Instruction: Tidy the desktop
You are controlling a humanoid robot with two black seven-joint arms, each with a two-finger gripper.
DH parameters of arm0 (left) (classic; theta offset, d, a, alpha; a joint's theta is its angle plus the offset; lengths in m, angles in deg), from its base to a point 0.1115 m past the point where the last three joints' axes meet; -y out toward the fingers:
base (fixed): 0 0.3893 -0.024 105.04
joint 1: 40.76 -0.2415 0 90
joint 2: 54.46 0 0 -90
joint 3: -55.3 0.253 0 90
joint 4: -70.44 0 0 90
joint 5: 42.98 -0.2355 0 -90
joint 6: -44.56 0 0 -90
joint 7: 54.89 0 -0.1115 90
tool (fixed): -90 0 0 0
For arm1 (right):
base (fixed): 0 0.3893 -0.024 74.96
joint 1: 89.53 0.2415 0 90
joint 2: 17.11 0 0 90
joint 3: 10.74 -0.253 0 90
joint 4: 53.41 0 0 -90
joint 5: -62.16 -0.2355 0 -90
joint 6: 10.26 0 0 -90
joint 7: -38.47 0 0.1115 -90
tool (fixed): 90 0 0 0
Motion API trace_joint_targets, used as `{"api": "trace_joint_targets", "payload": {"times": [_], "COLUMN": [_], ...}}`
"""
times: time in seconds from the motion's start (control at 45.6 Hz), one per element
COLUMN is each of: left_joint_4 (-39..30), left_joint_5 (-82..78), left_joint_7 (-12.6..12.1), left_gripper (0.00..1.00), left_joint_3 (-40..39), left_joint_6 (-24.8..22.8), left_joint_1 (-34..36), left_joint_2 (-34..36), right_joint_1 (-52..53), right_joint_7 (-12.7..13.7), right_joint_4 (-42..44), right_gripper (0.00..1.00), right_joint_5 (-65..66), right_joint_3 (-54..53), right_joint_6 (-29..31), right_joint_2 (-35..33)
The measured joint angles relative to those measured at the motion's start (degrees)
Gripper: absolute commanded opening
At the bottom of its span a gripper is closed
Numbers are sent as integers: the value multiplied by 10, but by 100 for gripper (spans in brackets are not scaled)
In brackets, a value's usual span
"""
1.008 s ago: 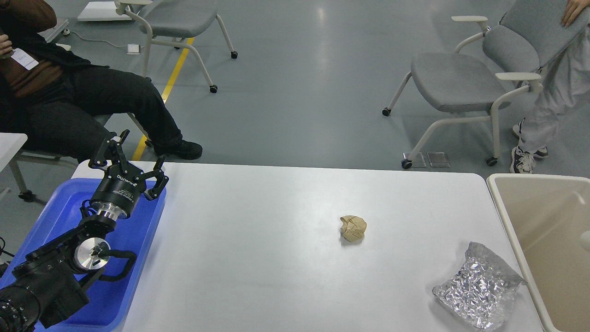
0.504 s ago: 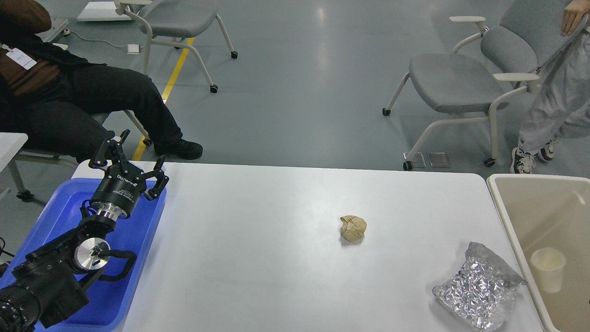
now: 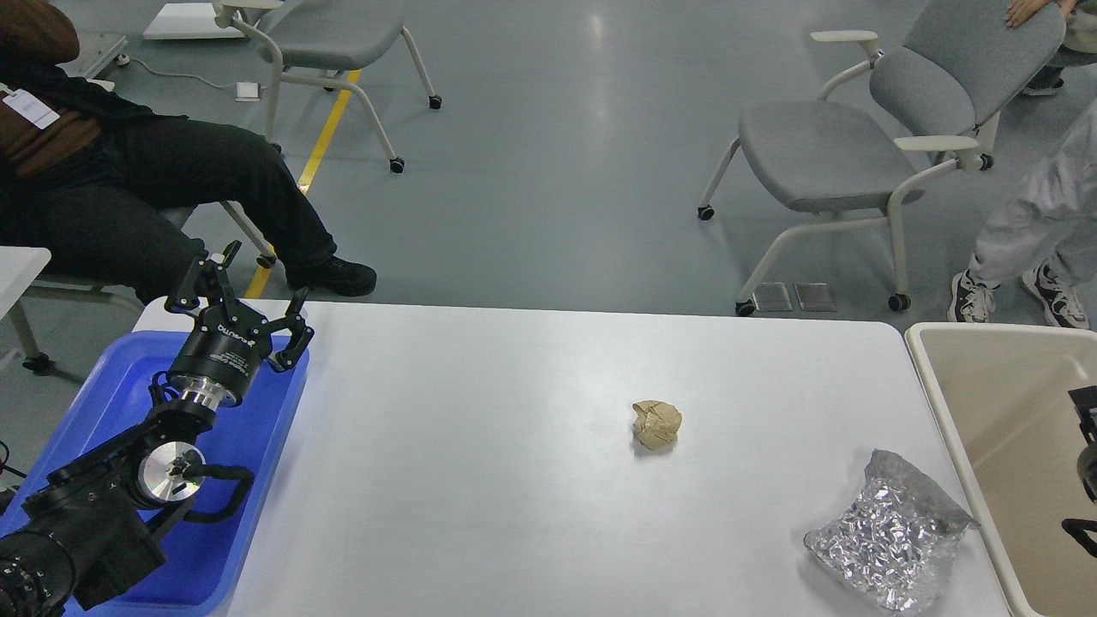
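Head view is showing one white bench (image 3: 480,480), the desktop to be tidied, spreading across the lower half of the frame between two bins. One blue plastic tray (image 3: 257,480) is sitting at its left end and one beige tub (image 3: 994,386) at its right end.

Two pieces of litter are lying on the bench: one crumpled brown paper ball (image 3: 656,424) near the middle, and one crinkled silver foil bag (image 3: 891,544) toward the near right corner, just beside the tub's rim. They are lying well apart.

One left gripper (image 3: 244,287) is hovering over the far end of the blue tray, its jaws spreading wide and gripping nothing. A dark part of the right arm (image 3: 1083,467) is showing at the right edge over the tub; I cannot tell how its jaws are standing.

Beyond the bench, two grey chairs are standing on the grey floor, one at the far left (image 3: 330,34) and one at the far right (image 3: 866,146). One person in dark trousers (image 3: 128,188) is sitting at the left, and one person in light trousers (image 3: 1028,223) is standing at the right edge.
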Motion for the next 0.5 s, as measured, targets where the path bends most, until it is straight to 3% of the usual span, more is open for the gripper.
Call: {"api": "trace_joint_targets", "payload": {"times": [0.329,0.504], "left_joint_4": [0,0], "left_joint_5": [0,0], "left_joint_7": [0,0], "left_gripper": [98,98], "left_joint_3": [0,0], "left_joint_6": [0,0], "left_joint_1": [0,0], "left_joint_2": [0,0], "right_joint_1": [64,109], "right_joint_7": [-2,-2], "right_joint_4": [1,-1], "right_gripper": [100,100], "right_joint_5": [-3,-7], "right_joint_3": [-15,-73], "right_joint_6": [-2,23], "right_joint_2": [31,48]}}
